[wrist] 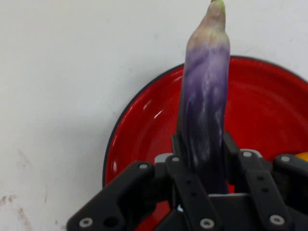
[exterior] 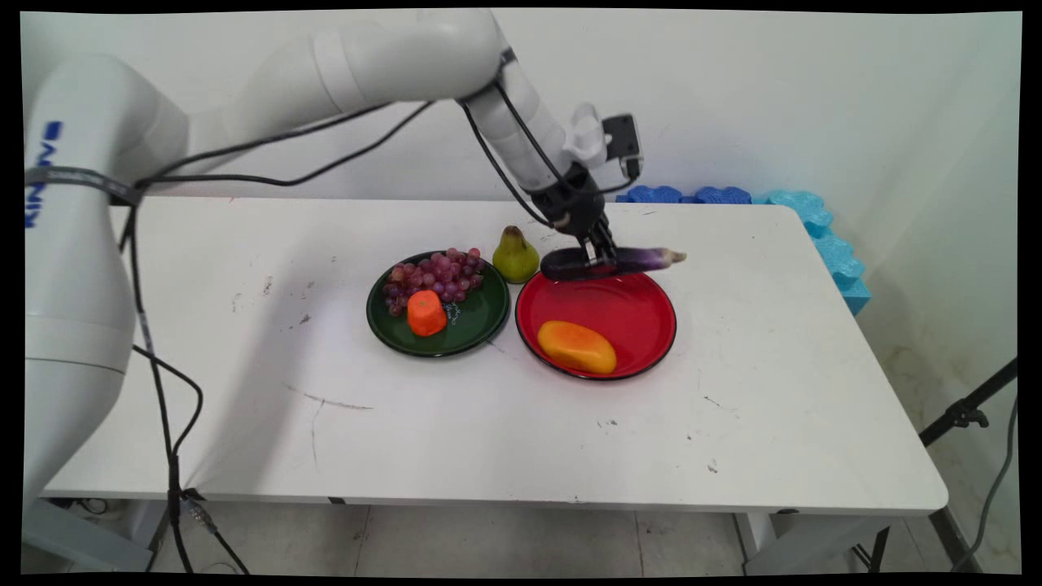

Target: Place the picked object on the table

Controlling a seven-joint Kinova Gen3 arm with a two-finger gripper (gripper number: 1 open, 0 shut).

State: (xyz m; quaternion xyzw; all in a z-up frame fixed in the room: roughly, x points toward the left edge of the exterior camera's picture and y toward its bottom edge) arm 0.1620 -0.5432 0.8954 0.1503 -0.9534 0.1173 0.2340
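Mango [exterior: 576, 347]: on the red plate [exterior: 643, 313], toward its 6 o'clock rim.
Orange carrot piece [exterior: 426, 313] and grapes [exterior: 435, 277]: on the green plate [exterior: 480, 317], touching the red plate's 9 o'clock side.
Eggplant [exterior: 643, 259]: clamped between the gripper [exterior: 598, 259] fingers (closed round its dark middle), over the red plate's 12 o'clock rim; long axis level, pale tip toward 3 o'clock.
Pear [exterior: 514, 255]: upright on the table [exterior: 244, 407], at 12 o'clock between the plates.

We see a white table [exterior: 505, 439] against a plain white wall [exterior: 773, 98]. Blue foam pieces [exterior: 822, 236] line its far right corner, and a black stand [exterior: 965, 415] leans over the tiled floor [exterior: 505, 541].
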